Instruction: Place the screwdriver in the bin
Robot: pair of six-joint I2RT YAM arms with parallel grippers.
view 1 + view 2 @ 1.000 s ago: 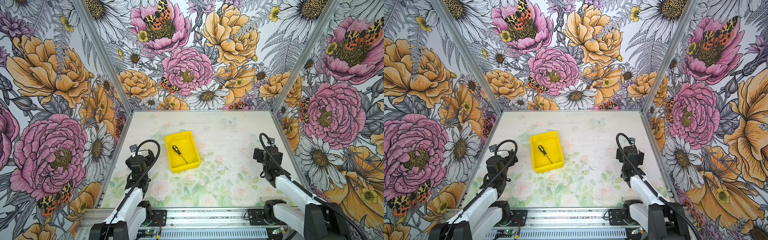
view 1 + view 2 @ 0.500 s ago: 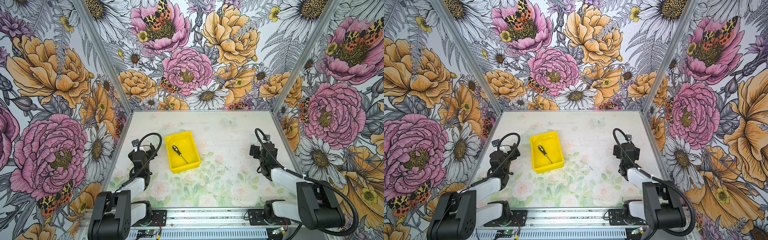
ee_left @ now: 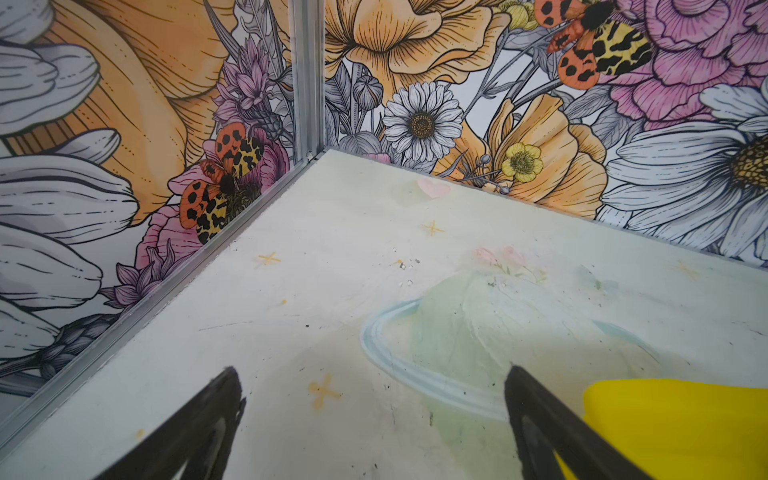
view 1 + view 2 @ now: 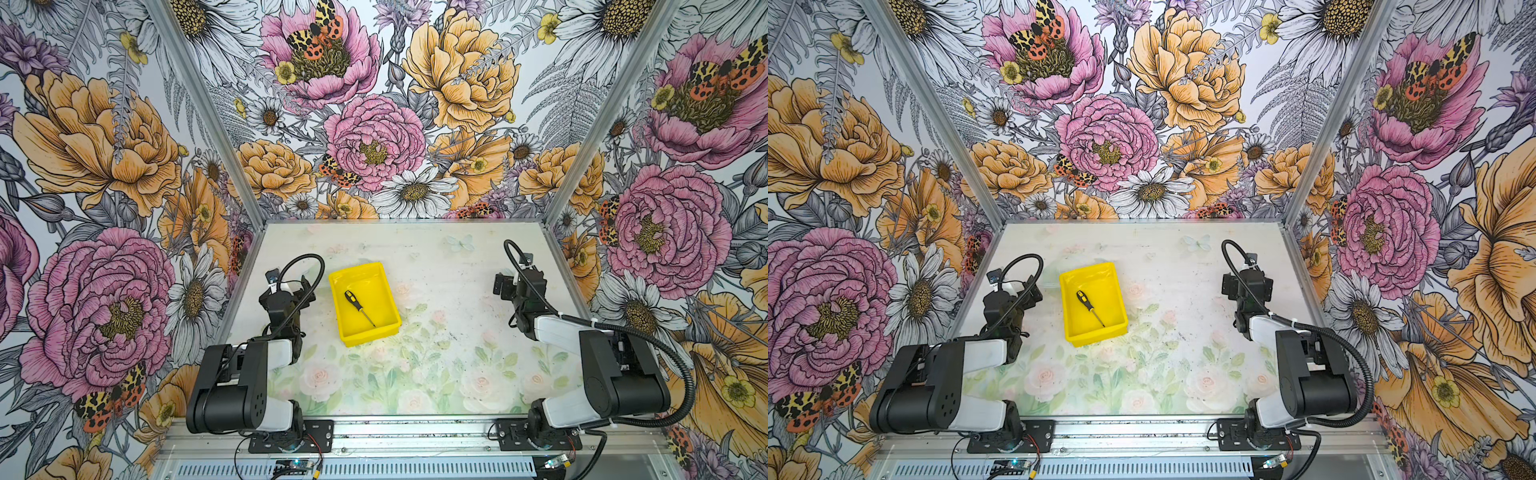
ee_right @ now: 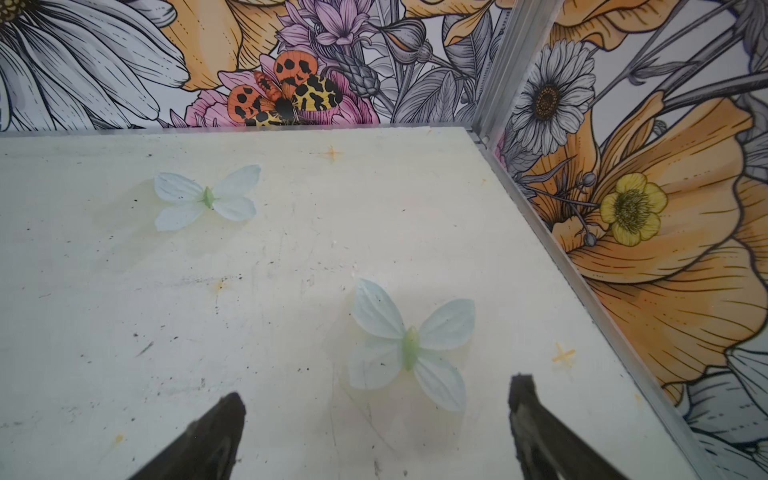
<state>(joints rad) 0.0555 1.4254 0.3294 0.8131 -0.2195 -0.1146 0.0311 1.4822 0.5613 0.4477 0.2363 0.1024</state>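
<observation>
The screwdriver (image 4: 359,307) (image 4: 1090,307), black-handled with yellow accents, lies slantwise on the floor of the yellow bin (image 4: 370,336) (image 4: 1096,336), left of the table's middle in both top views. My left gripper (image 4: 297,286) (image 4: 1025,291) hangs just left of the bin, apart from it. In the left wrist view this gripper (image 3: 372,370) is open and empty over bare table, with a bin corner (image 3: 665,415) beside one finger. My right gripper (image 4: 505,286) (image 4: 1229,286) is far right near the wall. The right wrist view shows it (image 5: 377,387) open and empty.
Flower-printed walls with aluminium posts (image 4: 199,104) close in the table on three sides. A metal rail (image 4: 374,432) with both arm bases runs along the near edge. Butterflies (image 5: 409,345) are printed flat on the tabletop.
Both arms have moved forward, their elbows now closer to the table. The grippers stay open at the table's sides. The screwdriver and bin have not moved.
</observation>
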